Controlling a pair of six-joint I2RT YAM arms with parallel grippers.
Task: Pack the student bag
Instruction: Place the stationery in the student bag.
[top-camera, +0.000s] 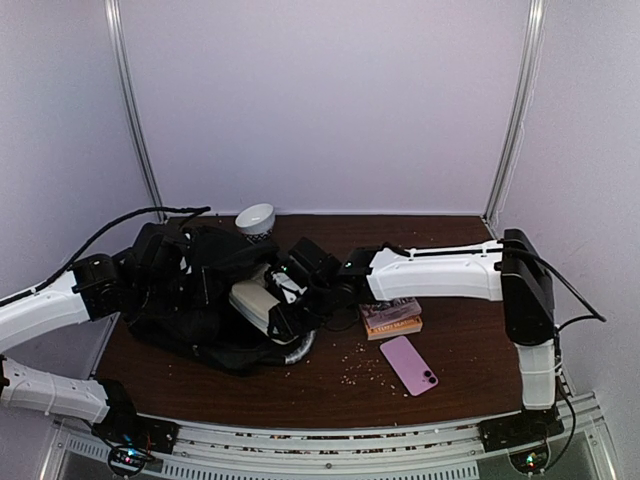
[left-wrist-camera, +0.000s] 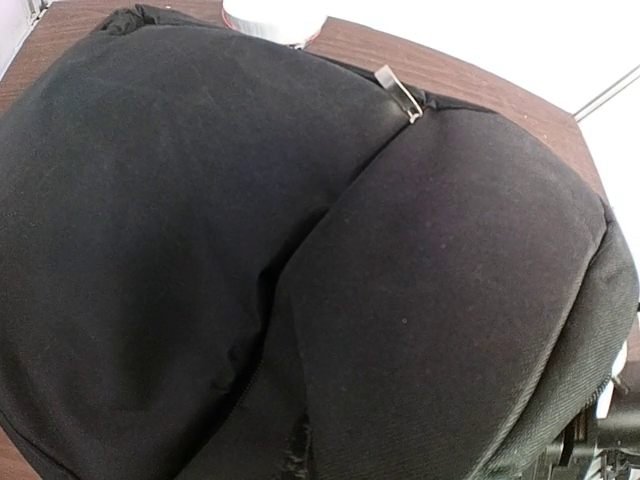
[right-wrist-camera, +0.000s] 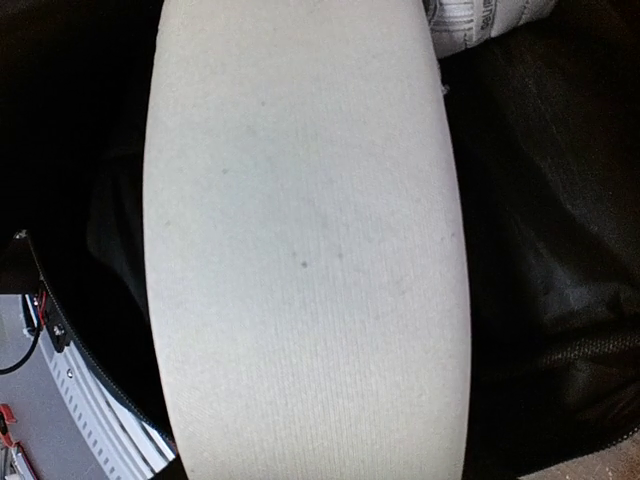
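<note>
Top external: bag (top-camera: 188, 312) crowds worktop (top-camera: 460, 372) left edge; right claw (top-camera: 288, 292) at its mouth by pale pouch (top-camera: 252, 300); left claw (top-camera: 168, 260) against bag. Cannot tell either claw's opening.

You see matt black woven cloth on the bag (left-wrist-camera: 200, 250), pale fine-ribbed fabric on the pouch (right-wrist-camera: 300, 250), brown wood on the table (top-camera: 300, 395)

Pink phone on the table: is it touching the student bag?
Apart. The top external view shows a strip of bare table between the pink phone and the student bag.
</note>
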